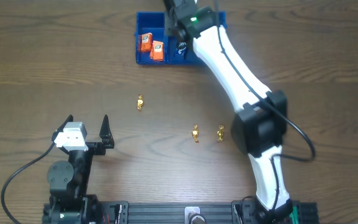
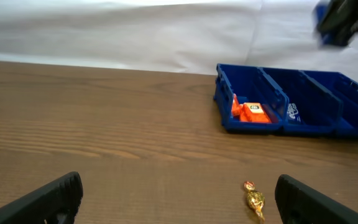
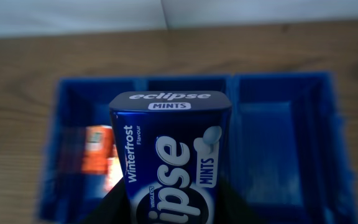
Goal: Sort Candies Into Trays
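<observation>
Blue tin of mints stands upright in my right claw, my fingers opening on its lower half, and I hang above the blue tray. By my own wrist camera, the tin is over the middle bin. The orange candies are in the bin to one side of my claw, and a bare bin is on the other.

The risk, as I judge it, is in the release. The tin is tall and smooth, so dropped from this height it may bounce, catch on a divider, or tumble in with the orange ones. A small sideways drift would do the same.

My left claw rests well behind me, wide open and empty, with gold candies lying between us.
</observation>
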`<state>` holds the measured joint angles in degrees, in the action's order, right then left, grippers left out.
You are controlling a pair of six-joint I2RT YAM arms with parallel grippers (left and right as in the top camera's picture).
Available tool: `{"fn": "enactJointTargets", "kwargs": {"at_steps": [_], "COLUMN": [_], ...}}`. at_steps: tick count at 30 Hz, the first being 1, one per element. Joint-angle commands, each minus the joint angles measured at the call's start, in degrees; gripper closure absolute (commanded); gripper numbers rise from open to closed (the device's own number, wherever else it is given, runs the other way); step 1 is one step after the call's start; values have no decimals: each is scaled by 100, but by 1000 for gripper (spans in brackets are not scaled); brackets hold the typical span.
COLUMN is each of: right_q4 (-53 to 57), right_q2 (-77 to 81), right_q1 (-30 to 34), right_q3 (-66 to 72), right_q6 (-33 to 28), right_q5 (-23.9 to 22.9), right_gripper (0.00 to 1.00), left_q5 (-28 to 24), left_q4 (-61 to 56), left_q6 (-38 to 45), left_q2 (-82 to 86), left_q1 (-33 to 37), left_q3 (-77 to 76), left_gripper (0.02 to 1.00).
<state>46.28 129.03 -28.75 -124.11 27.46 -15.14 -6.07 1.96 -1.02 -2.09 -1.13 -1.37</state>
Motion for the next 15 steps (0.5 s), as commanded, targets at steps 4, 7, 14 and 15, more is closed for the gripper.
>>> {"fn": "enactJointTargets", "kwargs": {"at_steps": [4, 7, 14, 15], "right_q4": [-175, -212, -186, -184], "right_q2": [492, 516, 542, 542], "right_q1": [105, 118, 111, 96], "right_q3": [-13, -13, -11, -11], "right_q6": [-114, -94, -96, -96], "right_q5": [-153, -153, -125, -129], "right_gripper": [647, 643, 281, 261], "left_q5": [-85, -85, -85, -85], "left_q4": [201, 201, 203, 203], "left_q6": [85, 85, 85, 85], "left_q2": [33, 33, 33, 33], "left_q1": [35, 35, 35, 35], "left_q3": [105, 105, 105, 105], "left_gripper": [20, 20, 20, 20]}}
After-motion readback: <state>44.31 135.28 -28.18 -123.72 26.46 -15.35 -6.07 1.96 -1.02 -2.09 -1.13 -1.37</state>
